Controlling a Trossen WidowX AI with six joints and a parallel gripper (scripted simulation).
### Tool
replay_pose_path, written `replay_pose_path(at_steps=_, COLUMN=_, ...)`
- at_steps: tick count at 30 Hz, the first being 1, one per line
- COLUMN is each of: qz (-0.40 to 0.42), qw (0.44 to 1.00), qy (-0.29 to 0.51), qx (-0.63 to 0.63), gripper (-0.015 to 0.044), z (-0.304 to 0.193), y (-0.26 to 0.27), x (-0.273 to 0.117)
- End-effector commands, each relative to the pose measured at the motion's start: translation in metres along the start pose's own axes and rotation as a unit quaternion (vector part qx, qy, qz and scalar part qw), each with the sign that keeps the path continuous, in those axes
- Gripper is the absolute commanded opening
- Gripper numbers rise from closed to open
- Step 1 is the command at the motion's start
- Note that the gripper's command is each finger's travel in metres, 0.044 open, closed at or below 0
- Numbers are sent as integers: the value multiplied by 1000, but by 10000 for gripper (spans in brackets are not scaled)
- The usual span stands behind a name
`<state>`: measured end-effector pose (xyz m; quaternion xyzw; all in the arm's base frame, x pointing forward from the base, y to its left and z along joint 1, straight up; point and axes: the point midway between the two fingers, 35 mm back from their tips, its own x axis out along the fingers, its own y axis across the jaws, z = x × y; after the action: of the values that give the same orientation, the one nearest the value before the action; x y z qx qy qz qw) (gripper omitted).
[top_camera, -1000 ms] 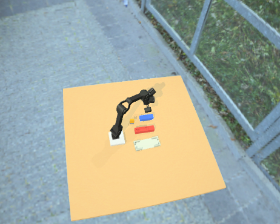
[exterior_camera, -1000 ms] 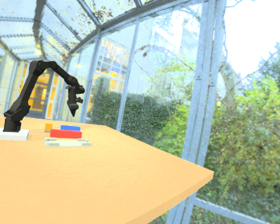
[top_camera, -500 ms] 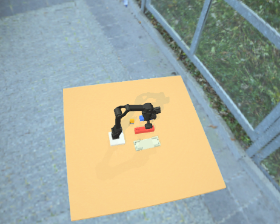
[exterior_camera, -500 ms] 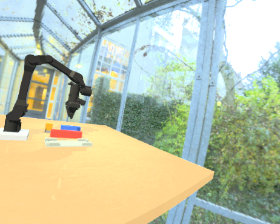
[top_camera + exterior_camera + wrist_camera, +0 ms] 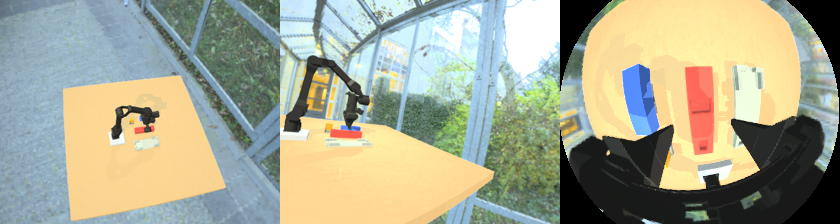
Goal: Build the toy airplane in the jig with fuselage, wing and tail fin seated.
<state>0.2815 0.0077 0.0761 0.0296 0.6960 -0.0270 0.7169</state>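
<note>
The red fuselage [image 5: 139,130] [image 5: 337,133] [image 5: 699,90] lies on the table beside the cradle, its sockets facing up. The pale grey-green cradle [image 5: 148,143] [image 5: 348,143] [image 5: 747,106] is empty. The blue wing [image 5: 140,118] [image 5: 356,128] [image 5: 634,95] lies on the fuselage's other side. The small orange tail fin [image 5: 131,120] [image 5: 328,126] [image 5: 668,159] stands nearer the arm's base, mostly hidden behind a finger in the wrist view. My gripper [image 5: 147,129] [image 5: 349,127] [image 5: 703,125] is open and empty, pointing down above the fuselage, with its fingers to either side in the wrist view.
The arm's white base [image 5: 117,142] [image 5: 301,135] [image 5: 715,171] stands at the tail-fin end of the parts. The wing, fuselage and cradle lie roughly parallel, with narrow gaps between them. The table [image 5: 182,169] [image 5: 416,181] extends well beyond the parts.
</note>
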Motion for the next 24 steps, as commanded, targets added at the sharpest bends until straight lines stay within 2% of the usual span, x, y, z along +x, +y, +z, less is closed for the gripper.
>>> replay_pose_path(at_steps=1, qz=-1, qw=1000, qy=3, qx=-3, gripper=440, z=-1, y=0, x=7)
replay_pose_path(at_steps=24, qz=-1, qw=1000, qy=3, qx=-3, gripper=440, z=-1, y=0, x=43)
